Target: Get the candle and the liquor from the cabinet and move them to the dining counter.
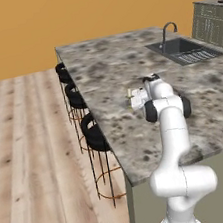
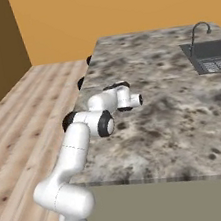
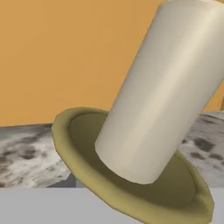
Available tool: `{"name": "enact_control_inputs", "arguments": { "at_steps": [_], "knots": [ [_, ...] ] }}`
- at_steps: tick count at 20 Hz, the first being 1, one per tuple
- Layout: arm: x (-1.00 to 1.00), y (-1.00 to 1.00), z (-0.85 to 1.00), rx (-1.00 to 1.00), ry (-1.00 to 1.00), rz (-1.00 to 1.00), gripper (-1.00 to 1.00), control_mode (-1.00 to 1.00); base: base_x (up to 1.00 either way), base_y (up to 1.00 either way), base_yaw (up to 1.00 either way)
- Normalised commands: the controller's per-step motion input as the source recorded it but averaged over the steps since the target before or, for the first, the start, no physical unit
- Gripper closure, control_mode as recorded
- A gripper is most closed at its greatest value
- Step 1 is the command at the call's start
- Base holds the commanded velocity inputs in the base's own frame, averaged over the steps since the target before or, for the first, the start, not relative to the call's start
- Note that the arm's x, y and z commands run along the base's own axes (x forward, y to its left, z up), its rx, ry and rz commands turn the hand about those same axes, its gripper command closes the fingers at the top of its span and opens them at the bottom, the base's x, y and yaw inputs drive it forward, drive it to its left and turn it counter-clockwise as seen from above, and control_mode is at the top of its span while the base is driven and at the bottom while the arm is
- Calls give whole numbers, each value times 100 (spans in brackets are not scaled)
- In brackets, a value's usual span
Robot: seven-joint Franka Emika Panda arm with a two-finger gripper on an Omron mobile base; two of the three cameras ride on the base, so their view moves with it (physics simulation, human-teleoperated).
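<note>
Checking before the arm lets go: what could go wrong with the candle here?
1. The candle looks tilted in the hand view, though that camera may be rolled; if it really leans, it may topple on release.
2. It sits close against the tool over the counter, so a careless retreat might knock it.

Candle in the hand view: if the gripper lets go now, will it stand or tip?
The candle looks tilted against the dining counter, so it may rock or topple. Its round brass base is wide and could settle flat. The smooth pillar probably slips easily and would roll if it fell.
</note>
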Motion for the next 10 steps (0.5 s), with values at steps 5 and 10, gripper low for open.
{"name": "enact_control_inputs", "arguments": {
  "at_steps": [5, 10],
  "knots": [
    [-11, 15, -51, -3, -29, 6, 100, -100, 0, 0, 0],
    [0, 23, -51, -8, -13, 0, 100, -100, 0, 0, 0]
  ]
}}
